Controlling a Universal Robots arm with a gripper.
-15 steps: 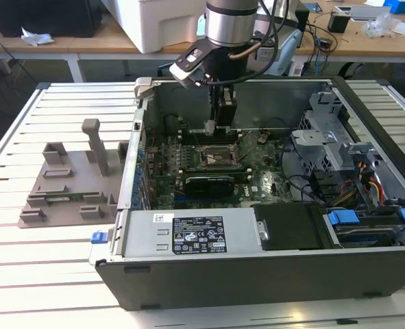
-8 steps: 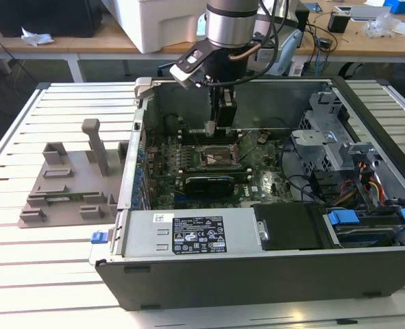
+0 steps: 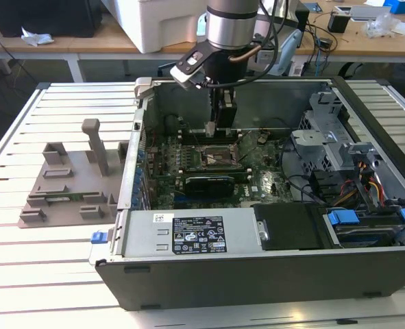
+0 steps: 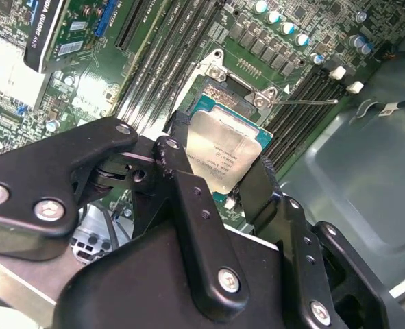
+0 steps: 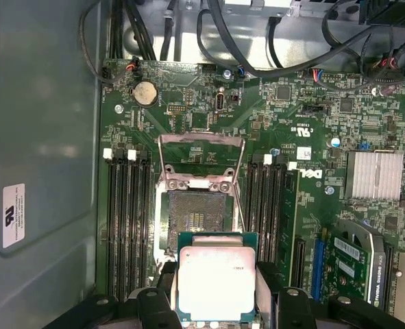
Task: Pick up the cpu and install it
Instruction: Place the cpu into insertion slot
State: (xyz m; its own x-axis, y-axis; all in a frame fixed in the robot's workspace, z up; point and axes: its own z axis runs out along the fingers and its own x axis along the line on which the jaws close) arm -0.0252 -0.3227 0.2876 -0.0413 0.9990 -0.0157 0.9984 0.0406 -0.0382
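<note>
My gripper (image 4: 223, 156) is shut on the cpu (image 4: 226, 149), a flat square chip with a silvery top and a thin green edge, one black finger (image 4: 258, 184) on each of two opposite sides. In the first wrist view the cpu (image 5: 216, 279) hangs level, just off one edge of the motherboard socket (image 5: 195, 219), which lies bare with its metal load frame (image 5: 201, 145) swung open. In the exterior view the gripper (image 3: 219, 127) reaches down into the open computer case, a little above the socket (image 3: 212, 156).
Memory slots (image 5: 128, 212) flank the socket on both sides. A graphics card (image 3: 209, 184) lies in front of it, the power supply (image 3: 188, 234) nearer still. Drive cage and cables (image 3: 353, 171) fill the case's right. Grey fixture blocks (image 3: 72, 179) stand on the slatted table at left.
</note>
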